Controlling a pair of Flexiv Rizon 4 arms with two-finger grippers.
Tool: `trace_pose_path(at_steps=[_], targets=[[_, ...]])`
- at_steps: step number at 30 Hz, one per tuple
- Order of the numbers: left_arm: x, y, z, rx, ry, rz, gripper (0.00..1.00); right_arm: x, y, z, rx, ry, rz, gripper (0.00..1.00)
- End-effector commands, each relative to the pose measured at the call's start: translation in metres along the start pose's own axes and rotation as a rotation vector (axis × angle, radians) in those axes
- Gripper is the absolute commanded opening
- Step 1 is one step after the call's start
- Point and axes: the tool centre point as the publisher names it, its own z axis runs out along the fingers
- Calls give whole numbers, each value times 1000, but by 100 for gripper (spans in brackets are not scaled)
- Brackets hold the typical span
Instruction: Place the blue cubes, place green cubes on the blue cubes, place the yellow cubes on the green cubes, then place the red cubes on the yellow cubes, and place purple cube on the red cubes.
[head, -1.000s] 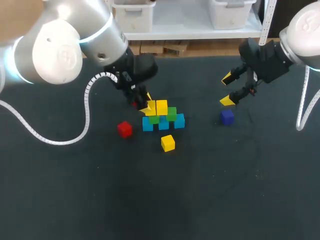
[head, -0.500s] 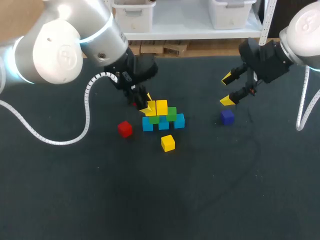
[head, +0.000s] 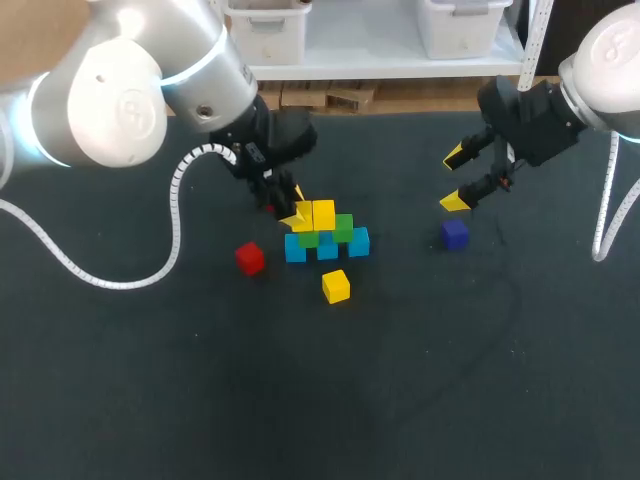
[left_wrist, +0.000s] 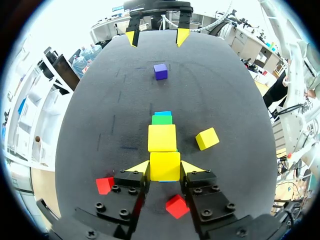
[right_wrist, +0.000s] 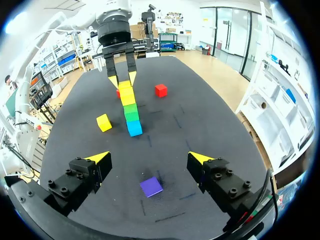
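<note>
While my left claw (left_wrist: 165, 168) pinches the held yellow cube (left_wrist: 164, 162) from both sides, tips flat on its faces, that cube sits at the end of the stack nearest this claw, touching the seated yellow cube (left_wrist: 162, 137). A green cube (left_wrist: 161, 120) and a blue cube (left_wrist: 162, 113) show beyond, in line.

Judgement: this is the yellow layer going on. I cannot tell whether the cube's underside is fully seated.

To do it well:
- square its edges to the neighbour
- settle it down gently
- spread the fingers evenly
- lift straight up so neither tip drags it

Mind the red cube (left_wrist: 177, 206) on the table under my fingers. The loose yellow cube (left_wrist: 207, 138) lies beside the stack, a likely next pick.

My right claw (right_wrist: 149, 158) hangs spread over the purple cube (right_wrist: 151, 186), well apart from the stack
</note>
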Motion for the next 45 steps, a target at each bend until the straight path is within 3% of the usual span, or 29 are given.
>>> trace_pose_path(at_steps=[1,4,8,10,13,14,16,18,27,36,40,45], targets=[[0,3,1,7,1,2,0,0,0,0,1,-2,-1,100],[-1,3,1,7,2,0,0,0,0,0,1,-2,-1,100],[0,3,1,7,4,-1,20,0,0,0,1,-2,-1,100],[-1,4,1,8,4,-2,36,0,0,0,1,-2,-1,100],[-1,4,1,10,3,-2,48,0,0,0,1,-2,-1,100],[-1,4,1,10,3,-2,74,0,0,0,1,-2,-1,100],[-1,4,1,12,3,-2,92,0,0,0,1,-2,-1,100],[-1,4,1,13,3,-3,100,0,0,0,1,-2,-1,100],[1,3,0,14,3,-12,100,0,0,0,1,-2,-1,100],[9,-2,-26,-34,-19,9,100,0,0,0,1,-2,-1,100],[21,-7,-38,-62,-59,12,100,0,0,0,1,-2,-1,100],[41,-12,-53,-66,-170,53,100,0,0,0,1,-2,-1,100]])
